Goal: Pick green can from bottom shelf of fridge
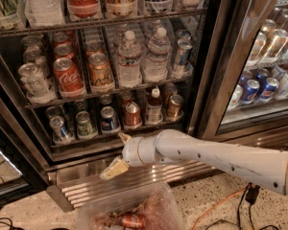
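Observation:
The green can (85, 124) stands upright on the bottom shelf (98, 138) of the fridge (220, 80), second from the left. A silver-blue can (61, 129) is to its left and a dark blue can (108, 119) to its right. My gripper (118, 153) is open and empty. It hangs in front of the fridge, just below the shelf's front edge, to the right of and below the green can. One pale finger (114, 169) points down-left over the base grille (153, 175). The other finger (124, 138) points up.
A reddish can (132, 114), a white-capped bottle (154, 106) and a bronze can (174, 106) fill the shelf's right part. Coca-Cola cans (67, 75) and water bottles (129, 61) stand on the rack above. A clear plastic tub (134, 209) sits on the floor below my arm. An orange cable (213, 210) lies at the right.

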Motion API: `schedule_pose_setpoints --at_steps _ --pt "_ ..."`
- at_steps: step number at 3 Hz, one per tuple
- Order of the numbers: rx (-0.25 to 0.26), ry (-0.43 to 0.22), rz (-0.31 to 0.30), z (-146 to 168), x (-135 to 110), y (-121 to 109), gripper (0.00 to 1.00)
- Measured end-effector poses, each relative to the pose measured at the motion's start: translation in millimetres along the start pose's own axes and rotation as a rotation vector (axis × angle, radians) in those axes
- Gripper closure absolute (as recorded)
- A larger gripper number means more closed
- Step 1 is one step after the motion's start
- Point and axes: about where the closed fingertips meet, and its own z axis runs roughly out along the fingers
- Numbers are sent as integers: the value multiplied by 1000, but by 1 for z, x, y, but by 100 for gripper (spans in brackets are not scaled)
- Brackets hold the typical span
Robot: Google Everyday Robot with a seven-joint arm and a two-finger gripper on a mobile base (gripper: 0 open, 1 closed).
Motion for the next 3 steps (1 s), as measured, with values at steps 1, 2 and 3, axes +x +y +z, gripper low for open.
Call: schedule_pose_setpoints --at_steps 1,2,3 --pt "-27 -72 5 28 -12 3 0" --pt "-45 -149 5 54 -29 13 0" --pt "-18 -213 -2 66 -47 26 0"
